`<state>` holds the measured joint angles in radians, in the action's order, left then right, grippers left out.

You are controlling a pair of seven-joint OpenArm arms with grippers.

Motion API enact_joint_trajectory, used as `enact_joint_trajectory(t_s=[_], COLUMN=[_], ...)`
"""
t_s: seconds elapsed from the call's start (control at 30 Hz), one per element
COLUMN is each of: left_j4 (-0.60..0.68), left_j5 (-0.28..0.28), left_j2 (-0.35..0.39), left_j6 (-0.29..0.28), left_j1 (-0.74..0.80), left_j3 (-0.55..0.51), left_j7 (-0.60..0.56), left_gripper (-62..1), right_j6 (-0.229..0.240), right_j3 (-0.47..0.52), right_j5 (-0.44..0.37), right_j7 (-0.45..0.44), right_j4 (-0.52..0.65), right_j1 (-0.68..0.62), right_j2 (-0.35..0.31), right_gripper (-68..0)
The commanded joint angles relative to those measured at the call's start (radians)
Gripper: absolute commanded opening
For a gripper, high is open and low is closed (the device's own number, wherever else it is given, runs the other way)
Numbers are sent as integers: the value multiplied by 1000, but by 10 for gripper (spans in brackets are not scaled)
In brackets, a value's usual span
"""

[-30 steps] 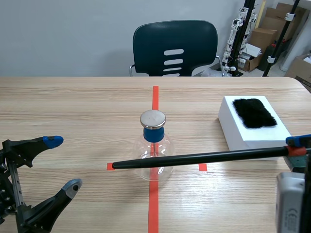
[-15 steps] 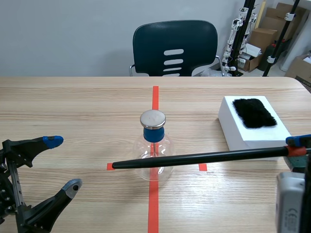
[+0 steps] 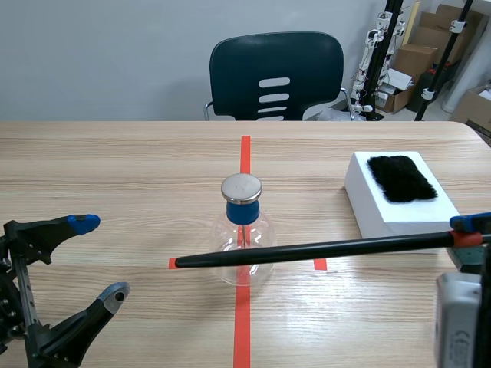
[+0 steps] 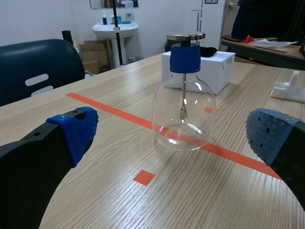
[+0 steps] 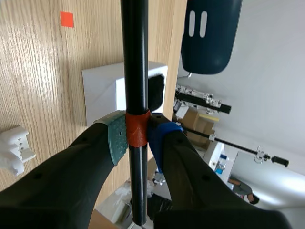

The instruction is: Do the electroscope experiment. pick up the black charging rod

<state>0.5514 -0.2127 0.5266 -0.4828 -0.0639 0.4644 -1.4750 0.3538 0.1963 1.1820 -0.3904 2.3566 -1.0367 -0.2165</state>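
the rod [image 3: 307,250] is off the worktop [image 3: 115,169] — the right gripper [image 5: 137,133] is clamped on it, its green and blue pads [image 5: 117,138] pressed to either side of an orange-red band [image 5: 137,130] near one end. from there the rod runs roughly level toward the left arm's side, and its free tip lies past the flask [image 3: 242,247]. in the scene view it crosses the flask's belly on the robot's side; whether the two touch i cannot tell.

the flask stands upright on the red tape line at the worktop's middle — clear glass, a blue stopper [image 3: 242,211], a flat metal disc [image 3: 241,186] on top, a thin stem inside.

the left gripper [image 3: 100,257] sits low at the near left, fingers spread wide with nothing between them, pointing at the flask and well apart from it.

a white block [image 3: 376,211] lies on the worktop's right side, a black fur patch [image 3: 400,178] on its top. a small white bracket [image 5: 14,150] lies beside the right gripper. a dark chair [image 3: 276,73] stands beyond the far edge.
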Motion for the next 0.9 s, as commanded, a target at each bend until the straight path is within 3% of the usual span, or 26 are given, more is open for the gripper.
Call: enact_joint_trajectory(t_s=[0.0,0.2,0.87], left_j4=[11,11,11], left_j5=[10,9,9], left_j2=[6,6,6], left_j6=[-1,-1,-1], left_j1=[-3,-3,-3], left_j3=[-3,-3,-3], left_j7=[-18,-18,-18], left_gripper=[14,14,14], right_j6=[-9,33,35], right_j3=[6,6,6], right_j5=[-7,-7,-7], right_j7=[-37,-46,-46], right_j4=[4,4,4], right_j1=[6,6,6], right_j2=[-5,-5,-5], right_gripper=[-669,-669,-669])
